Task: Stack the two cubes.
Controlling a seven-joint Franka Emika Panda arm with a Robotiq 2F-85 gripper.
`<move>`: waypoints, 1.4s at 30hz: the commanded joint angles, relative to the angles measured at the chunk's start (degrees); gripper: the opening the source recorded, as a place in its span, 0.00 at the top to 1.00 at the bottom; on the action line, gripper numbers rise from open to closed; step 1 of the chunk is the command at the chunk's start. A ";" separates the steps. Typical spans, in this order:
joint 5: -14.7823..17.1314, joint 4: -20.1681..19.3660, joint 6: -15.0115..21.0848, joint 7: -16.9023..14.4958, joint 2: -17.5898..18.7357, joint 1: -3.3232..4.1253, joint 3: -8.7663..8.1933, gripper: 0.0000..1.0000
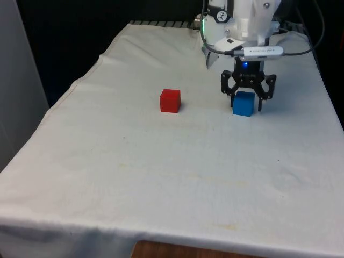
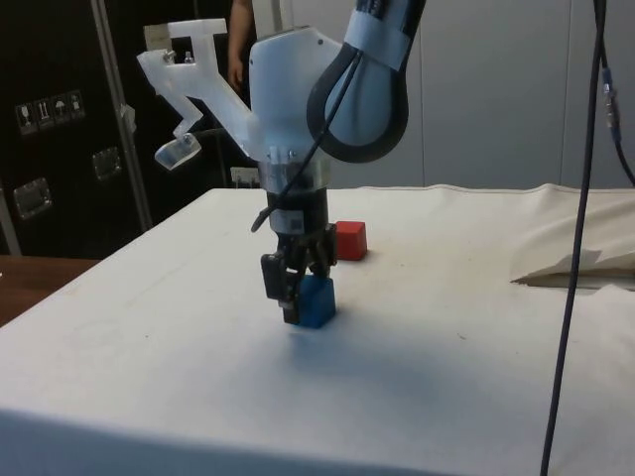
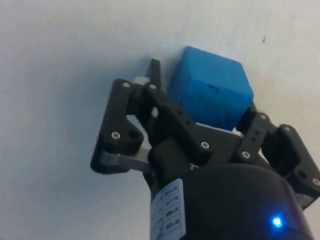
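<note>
1. The white arm reaches down over the far part of the table, on the front view's right, and its black gripper (image 1: 248, 100) hangs straight down with its fingers at the cloth.
2. The blue cube (image 1: 243, 104) sits between the two fingers, resting on the white cloth (image 1: 161, 172). In the side view its bottom edge looks to be on the cloth, with a soft shadow spreading beneath.
3. From the wrist view the gripper (image 3: 200, 95) has one finger on each side of the blue cube (image 3: 212, 92), with a gap still between one finger and the cube. The fingers are not pressing the cube, only bracketing it.
4. The cube is turned a little, so one corner points away from the gripper body in the wrist view.
5. The red cube (image 1: 170, 100) stands alone on the cloth, well apart from the blue one, towards the front view's left and at about the same depth on the table.
6. In the side view the red cube (image 2: 350, 240) shows beyond the gripper (image 2: 301, 297), and the blue cube (image 2: 317, 300) is the nearer of the two.
7. A person stands in the background of the side view, behind the arm, near the dark cabinets (image 2: 50, 129).
</note>
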 commanded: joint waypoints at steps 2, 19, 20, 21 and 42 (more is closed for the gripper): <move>0.06 0.00 0.29 0.00 0.17 0.00 0.06 0.56; 0.17 1.43 -2.64 -0.63 -1.49 -0.34 -0.29 1.00; 0.23 2.06 -3.84 -0.86 -2.01 -0.40 -0.40 1.00; 0.23 2.06 -3.84 -0.86 -2.01 -0.40 -0.40 1.00; 0.23 6.47 -15.47 -2.58 -7.51 -0.63 -2.41 1.00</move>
